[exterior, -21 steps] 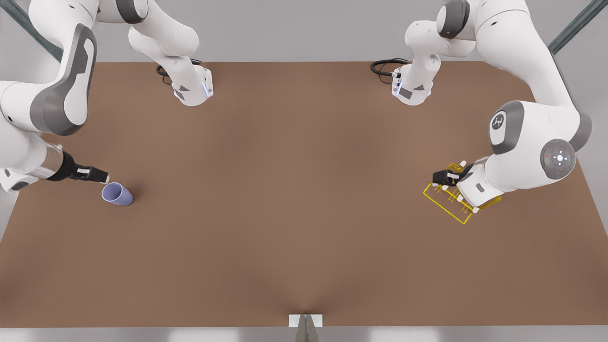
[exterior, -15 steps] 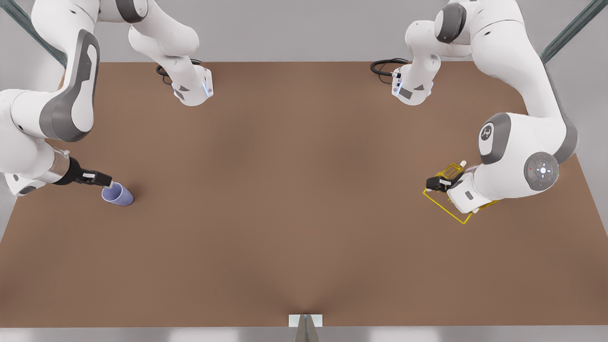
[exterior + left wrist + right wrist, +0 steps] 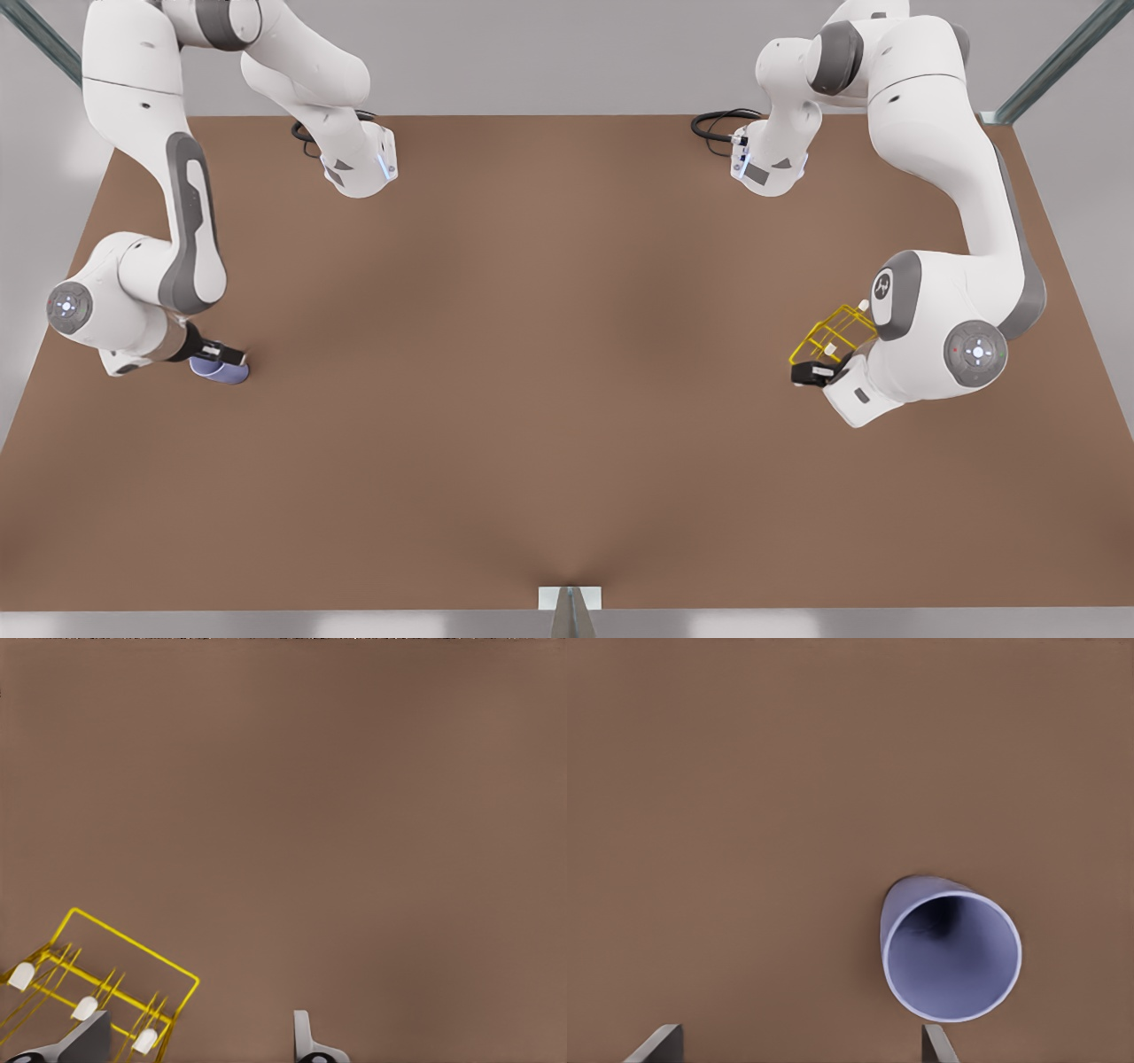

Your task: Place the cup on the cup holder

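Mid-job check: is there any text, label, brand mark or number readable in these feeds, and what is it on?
No readable words or numbers.
Round logo badge on the left arm's joint housing: a mark, too small to read.
Cup: plain, no print.
Cup holder: bare yellow wire, no label.
Right pincer by the cup, left pincer by the holder: no markings legible.

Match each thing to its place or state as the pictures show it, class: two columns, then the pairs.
Things
1. pale lavender-blue plastic cup
2. thin-wire cup holder rack
3. left gripper
4. right gripper

Places or states
A. jaws open, at the rack, on the front view's right
B. lying on its side on the brown table, its open mouth towards the right wrist camera
C. jaws open, at the cup, on the front view's left
D. bright yellow, with white-tipped pegs

Pairs: 1-B, 2-D, 3-A, 4-C
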